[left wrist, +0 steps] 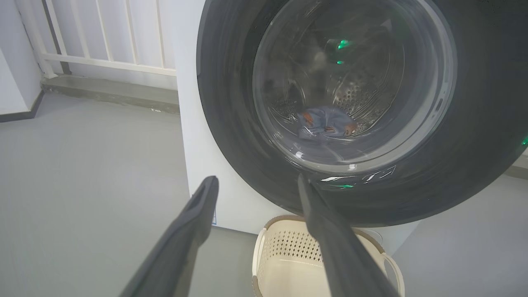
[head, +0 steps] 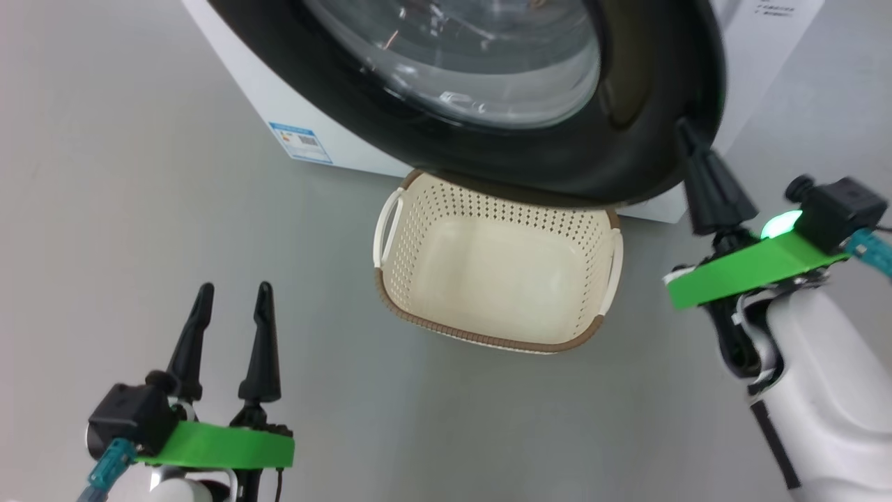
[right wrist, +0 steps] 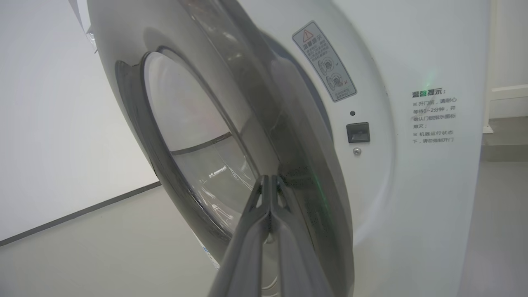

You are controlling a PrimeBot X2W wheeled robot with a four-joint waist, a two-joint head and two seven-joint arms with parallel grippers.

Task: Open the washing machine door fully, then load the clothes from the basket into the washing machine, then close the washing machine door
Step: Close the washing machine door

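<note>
The washing machine door (head: 627, 139), with its glossy black rim and glass bowl, stands ajar at an angle to the white washing machine (right wrist: 412, 185). My right gripper (head: 683, 125) is shut, and its fingertips (right wrist: 268, 178) rest against the door's rim near its free edge. The basket (head: 488, 209) sits on the floor under the door with nothing in it. Through the glass, the clothes (left wrist: 326, 123) lie as a light blue heap in the steel drum. My left gripper (head: 233, 296) hangs open at the lower left, well away from the basket and holding nothing.
The machine's latch slot (right wrist: 358, 132) shows beside the door's edge, with a warning sticker (right wrist: 324, 62) above it. A blue label (head: 301, 141) sits low on the machine front. A white railing (left wrist: 103, 41) stands behind on the left. Grey floor (head: 139, 209) surrounds the basket.
</note>
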